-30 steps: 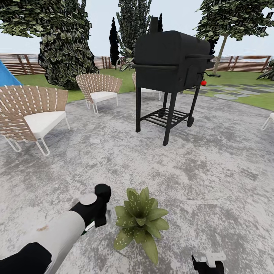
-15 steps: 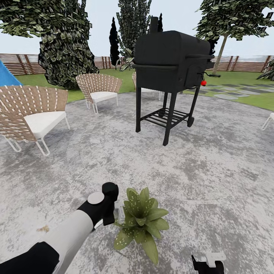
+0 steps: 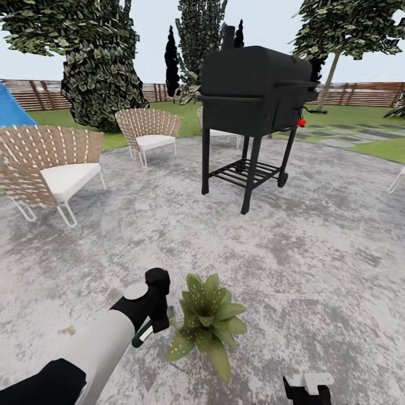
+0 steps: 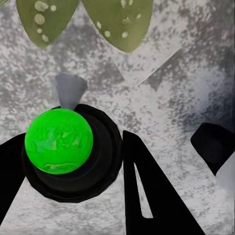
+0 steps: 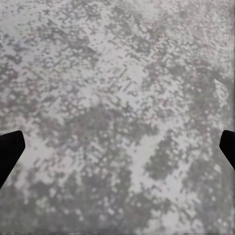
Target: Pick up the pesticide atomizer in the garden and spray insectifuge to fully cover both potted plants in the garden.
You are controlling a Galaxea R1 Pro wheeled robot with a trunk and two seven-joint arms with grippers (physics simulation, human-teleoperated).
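Note:
A potted plant [image 3: 208, 323], a low rosette of pale-speckled green leaves, stands on the grey paved patio [image 3: 315, 253] of the garden. Just to its left my left gripper [image 3: 156, 306] is shut on the pesticide atomizer [image 3: 142, 335], of which a green and white piece shows under the hand. In the left wrist view the atomizer [image 4: 58, 141] appears end-on as a green round inside a black ring between the black fingers [image 4: 152, 196], and it points toward speckled leaves [image 4: 120, 22] close ahead. My right gripper [image 3: 306, 388] hangs low by the bottom edge, open over bare paving [image 5: 117, 147].
A black barbecue smoker [image 3: 253, 101] on legs stands mid-patio behind the plant. Woven chairs [image 3: 53, 169] [image 3: 149, 132] sit at the left. Lawn with stepping stones [image 3: 343, 138], trees and a brown slatted fence [image 3: 360, 93] lie beyond.
My left arm has swung right, bringing the atomizer up beside the plant's leaves. The head view has shifted slightly. The right gripper has stayed put.

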